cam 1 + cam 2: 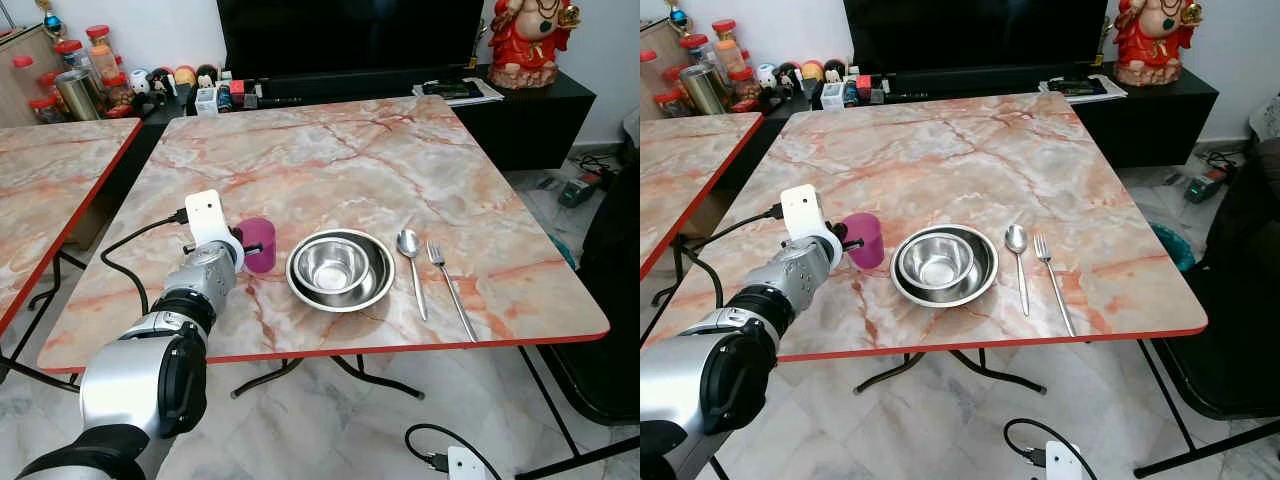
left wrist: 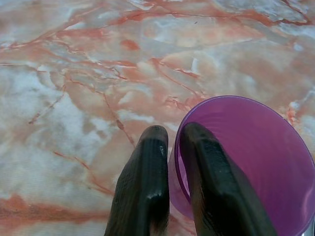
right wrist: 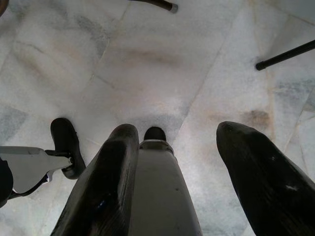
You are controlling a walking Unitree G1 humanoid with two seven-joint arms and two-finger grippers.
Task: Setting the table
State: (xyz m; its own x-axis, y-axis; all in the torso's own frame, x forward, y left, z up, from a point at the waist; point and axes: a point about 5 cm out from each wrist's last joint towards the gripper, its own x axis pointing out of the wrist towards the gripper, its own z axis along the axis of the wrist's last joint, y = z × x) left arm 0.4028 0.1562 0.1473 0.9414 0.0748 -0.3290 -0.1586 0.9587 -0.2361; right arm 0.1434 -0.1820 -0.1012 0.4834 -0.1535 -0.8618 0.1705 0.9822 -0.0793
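My left gripper (image 2: 170,142) grasps the purple cup (image 1: 259,244) by its rim (one finger inside), upright on the desk (image 1: 330,160) beside the bowl (image 1: 340,270). My right gripper (image 3: 192,142) hangs over the floor, jaws released.

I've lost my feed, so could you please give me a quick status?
Left pincer shut on purple cup rim, beside the bowls. Right pincer open, idle over floor. Nothing in the way.

Bright even light, sharp, soft shadows
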